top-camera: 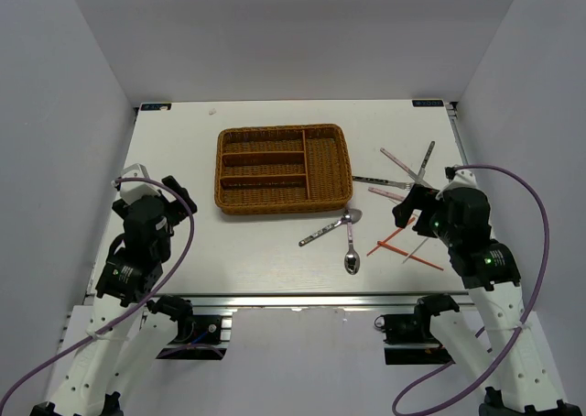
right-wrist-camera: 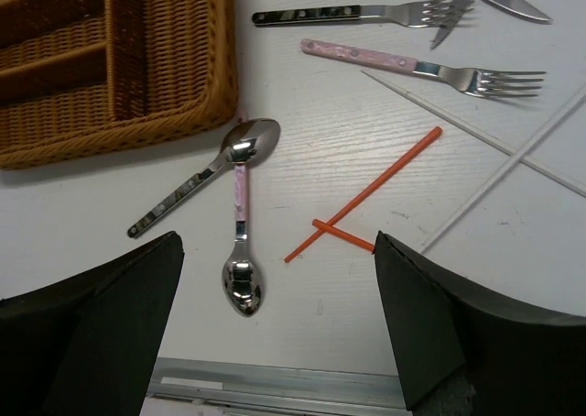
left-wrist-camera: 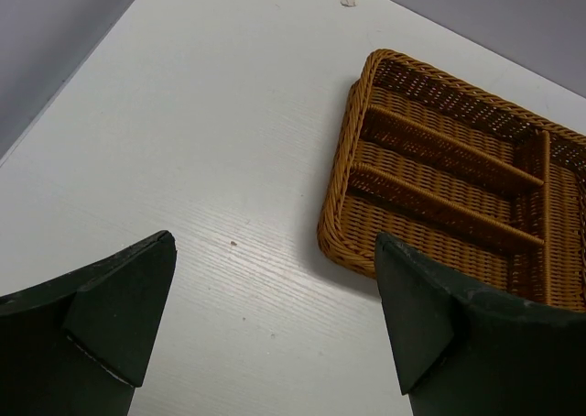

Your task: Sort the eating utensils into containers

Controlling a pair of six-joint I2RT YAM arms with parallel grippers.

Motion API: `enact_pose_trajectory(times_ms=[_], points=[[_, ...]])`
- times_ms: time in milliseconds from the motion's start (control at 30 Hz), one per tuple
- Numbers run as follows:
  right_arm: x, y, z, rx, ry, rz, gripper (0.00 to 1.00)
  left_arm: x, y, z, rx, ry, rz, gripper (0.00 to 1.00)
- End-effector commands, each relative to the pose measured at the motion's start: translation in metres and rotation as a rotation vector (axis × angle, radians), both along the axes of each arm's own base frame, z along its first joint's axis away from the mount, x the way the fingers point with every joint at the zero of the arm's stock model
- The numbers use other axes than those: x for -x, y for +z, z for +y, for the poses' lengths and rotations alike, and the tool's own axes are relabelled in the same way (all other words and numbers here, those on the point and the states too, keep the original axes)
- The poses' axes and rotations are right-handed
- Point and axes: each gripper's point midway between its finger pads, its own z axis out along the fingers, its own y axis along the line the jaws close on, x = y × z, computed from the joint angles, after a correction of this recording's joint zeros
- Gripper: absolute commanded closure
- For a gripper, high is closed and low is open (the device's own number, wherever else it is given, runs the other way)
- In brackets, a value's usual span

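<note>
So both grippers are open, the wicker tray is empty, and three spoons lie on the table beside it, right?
Not three spoons, two: the right wrist view shows a dark-handled spoon and a pink-handled spoon touching beside the wicker tray. The tray is empty, and the left gripper and right gripper are both open.

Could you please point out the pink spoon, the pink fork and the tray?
Pink spoon [right-wrist-camera: 241,196]: right wrist view, handle.
Pink fork [right-wrist-camera: 362,56]: right wrist view, handle.
Tray [left-wrist-camera: 346,159]: left wrist view, left rim.
</note>
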Motion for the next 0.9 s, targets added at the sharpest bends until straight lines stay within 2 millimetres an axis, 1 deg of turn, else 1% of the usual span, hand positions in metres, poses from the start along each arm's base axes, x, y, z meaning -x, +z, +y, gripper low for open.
enact_pose_trajectory(times_ms=[0,33,67,100,167,200,233,267,300,333,367,400,433,467,500,533,600,633,667,700,733,800,833,867], points=[[-0.006,0.024,0.02,-0.087,0.081,-0.095,0.11,-0.002,-0.001,-0.001,0.007,-0.003,0.0,0.02],[-0.006,0.029,0.029,-0.121,0.119,-0.118,0.11,-0.003,-0.001,-0.002,0.006,-0.006,0.003,0.02],[-0.001,0.028,0.044,-0.178,0.194,-0.122,0.11,-0.004,-0.002,-0.003,0.007,-0.009,0.004,0.02],[-0.005,0.038,0.053,-0.23,0.22,-0.164,0.11,-0.004,-0.004,-0.004,0.005,-0.013,0.011,0.02],[-0.008,0.031,0.066,-0.28,0.267,-0.117,0.11,-0.005,-0.005,-0.005,0.004,-0.018,0.015,0.02],[-0.012,0.025,0.069,-0.282,0.268,-0.087,0.1,-0.005,-0.005,-0.005,0.004,-0.018,0.015,0.02],[-0.019,0.01,0.072,-0.272,0.262,-0.027,0.11,-0.006,-0.006,-0.006,0.003,-0.023,0.02,0.02],[-0.028,0.0,0.067,-0.24,0.212,0.001,0.11,-0.007,-0.007,-0.007,0.004,-0.027,0.022,0.02],[-0.028,-0.009,0.075,-0.218,0.222,0.034,0.11,-0.008,-0.008,-0.007,0.002,-0.031,0.027,0.02],[-0.034,-0.03,0.077,-0.179,0.2,0.111,0.11,-0.009,-0.011,-0.009,-0.002,-0.035,0.04,0.02],[-0.04,-0.04,0.073,-0.119,0.147,0.133,0.11,-0.01,-0.011,-0.01,-0.001,-0.04,0.043,0.02],[-0.043,-0.043,0.076,-0.08,0.132,0.142,0.11,-0.01,-0.012,-0.01,-0.001,-0.041,0.046,0.02],[-0.038,-0.06,0.092,-0.029,0.159,0.194,0.11,-0.011,-0.013,-0.01,-0.004,-0.043,0.051,0.02],[-0.043,-0.066,0.089,0.037,0.111,0.187,0.11,-0.012,-0.014,-0.011,-0.004,-0.046,0.056,0.02],[-0.04,-0.07,0.101,0.062,0.134,0.191,0.11,-0.012,-0.015,-0.012,-0.006,-0.049,0.059,0.02],[-0.042,-0.083,0.105,0.096,0.129,0.221,0.17,-0.013,-0.015,-0.012,-0.005,-0.051,0.061,0.02],[-0.046,-0.094,0.108,0.127,0.113,0.232,0.26,-0.014,-0.017,-0.013,-0.007,-0.052,0.069,0.02],[-0.045,-0.108,0.111,0.154,0.121,0.262,0.32,-0.014,-0.018,-0.013,-0.008,-0.053,0.073,0.02],[-0.048,-0.113,0.114,0.153,0.12,0.26,0.46,-0.014,-0.019,-0.014,-0.009,-0.058,0.077,0.02],[-0.048,-0.119,0.117,0.158,0.125,0.272,0.49,-0.015,-0.02,-0.015,-0.009,-0.06,0.08,0.02],[-0.047,-0.132,0.117,0.175,0.124,0.3,0.49,-0.015,-0.02,-0.015,-0.008,-0.061,0.08,0.02],[-0.047,-0.142,0.118,0.191,0.112,0.313,0.49,-0.015,-0.02,-0.016,-0.007,-0.066,0.08,0.02],[-0.046,-0.153,0.116,0.212,0.106,0.335,0.49,-0.015,-0.02,-0.016,-0.007,-0.066,0.08,0.02],[-0.047,-0.157,0.118,0.207,0.107,0.333,0.5,-0.015,-0.02,-0.016,-0.006,-0.067,0.078,0.02]])
